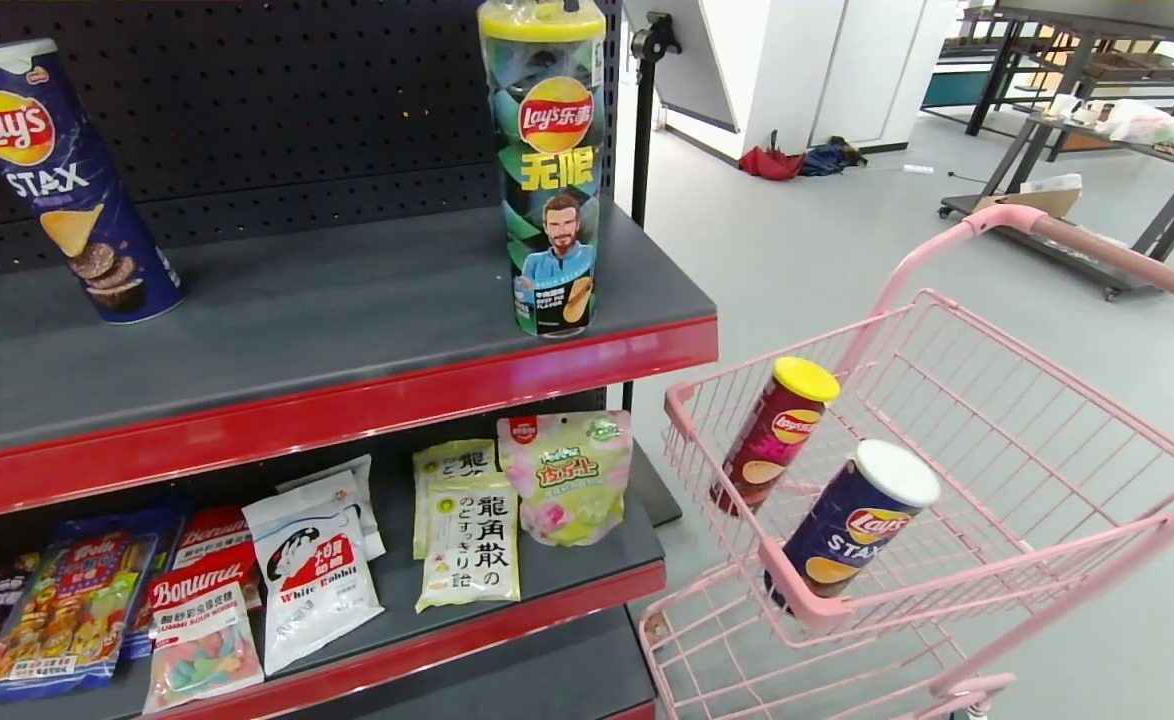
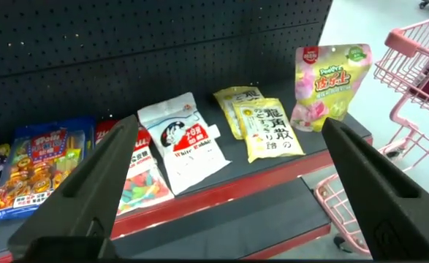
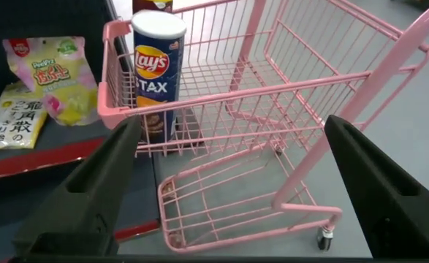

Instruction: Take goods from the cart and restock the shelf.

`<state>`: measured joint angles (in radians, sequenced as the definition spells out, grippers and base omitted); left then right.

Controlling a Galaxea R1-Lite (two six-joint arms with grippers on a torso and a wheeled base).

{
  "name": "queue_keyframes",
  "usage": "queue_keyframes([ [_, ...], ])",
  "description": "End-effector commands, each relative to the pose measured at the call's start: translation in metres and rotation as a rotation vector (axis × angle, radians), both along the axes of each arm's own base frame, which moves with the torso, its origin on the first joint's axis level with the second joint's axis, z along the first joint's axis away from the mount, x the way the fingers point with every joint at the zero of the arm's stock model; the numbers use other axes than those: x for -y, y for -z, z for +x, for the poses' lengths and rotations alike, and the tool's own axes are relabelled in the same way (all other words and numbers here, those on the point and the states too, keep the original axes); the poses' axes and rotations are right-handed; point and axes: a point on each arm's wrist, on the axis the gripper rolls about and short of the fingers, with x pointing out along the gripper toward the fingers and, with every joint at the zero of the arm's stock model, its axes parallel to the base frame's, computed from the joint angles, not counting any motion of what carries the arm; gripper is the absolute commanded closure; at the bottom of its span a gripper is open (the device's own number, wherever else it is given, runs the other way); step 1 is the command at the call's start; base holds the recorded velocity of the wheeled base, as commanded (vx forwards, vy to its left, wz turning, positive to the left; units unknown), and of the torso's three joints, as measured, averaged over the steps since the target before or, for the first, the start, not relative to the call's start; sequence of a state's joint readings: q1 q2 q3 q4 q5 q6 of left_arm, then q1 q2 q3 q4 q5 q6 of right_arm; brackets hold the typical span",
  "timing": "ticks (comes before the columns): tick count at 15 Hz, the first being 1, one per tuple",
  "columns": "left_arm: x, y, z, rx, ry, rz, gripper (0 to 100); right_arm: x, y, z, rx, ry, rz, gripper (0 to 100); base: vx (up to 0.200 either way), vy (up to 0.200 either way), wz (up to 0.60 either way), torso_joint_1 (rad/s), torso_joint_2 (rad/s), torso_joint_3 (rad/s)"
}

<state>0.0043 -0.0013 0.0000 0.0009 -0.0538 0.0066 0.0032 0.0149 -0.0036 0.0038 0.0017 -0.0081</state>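
I read both tools released, holding nothing: left tool (image 2: 229, 128) faces the lower-shelf snack bags (image 2: 192, 146), right tool (image 3: 232, 124) faces the pink cart (image 1: 1009, 216). Navy can (image 1: 852, 530) and maroon can (image 1: 775, 435) lean inside the cart, near its shelf-side corner.

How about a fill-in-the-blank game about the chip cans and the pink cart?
1. The pink cart holds ____ chip cans.
2. The maroon can in the cart has a ____ lid.
3. The dark blue can in the cart has a ____ lid.
4. The top shelf has a ____ front edge.

Missing words: two; yellow; white; red.
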Motion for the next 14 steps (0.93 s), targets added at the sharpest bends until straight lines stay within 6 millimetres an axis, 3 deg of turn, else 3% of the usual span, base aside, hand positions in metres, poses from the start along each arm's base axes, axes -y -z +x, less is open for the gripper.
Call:
queue_keyframes([
  [1,0.000,0.000,0.000,-0.002,0.000,0.000,0,0.000,-0.005,0.002,-0.017,-0.006,-0.003,0,0.000,0.000,0.00,0.000,0.00,0.000],
  [2,0.000,0.000,0.000,0.000,0.001,0.001,0,-0.001,-0.110,0.030,-0.037,-0.038,0.130,0,0.000,0.000,0.00,0.000,0.00,0.000],
  [3,0.000,0.000,0.000,0.000,0.001,0.001,0,-0.002,-0.144,0.051,-0.058,-0.069,0.227,0,0.000,0.000,0.00,0.000,0.00,0.000],
  [5,0.000,0.000,0.000,0.000,0.003,0.001,0,-0.008,-0.141,0.083,-0.197,-0.199,0.170,0,0.000,0.000,0.00,0.000,0.00,0.000],
  [6,0.000,0.000,0.000,0.000,0.003,0.003,0,-0.011,-0.133,0.112,-0.283,-0.202,0.183,0,0.000,0.000,0.00,0.000,0.00,0.000],
  [8,0.000,0.000,0.000,0.000,0.003,0.003,0,-0.015,-0.105,0.154,-0.336,-0.196,0.227,0,0.000,0.000,0.00,0.000,0.00,0.000],
  [11,0.000,0.000,0.000,-0.002,0.003,0.001,0,-0.019,-0.070,0.189,-0.378,-0.224,0.234,0,0.000,0.000,0.00,0.000,0.00,0.000],
  [14,0.000,0.000,0.000,0.000,0.003,0.004,0,-0.025,-0.053,0.198,-0.471,-0.256,0.234,0,0.000,0.000,0.00,0.000,0.00,0.000],
])
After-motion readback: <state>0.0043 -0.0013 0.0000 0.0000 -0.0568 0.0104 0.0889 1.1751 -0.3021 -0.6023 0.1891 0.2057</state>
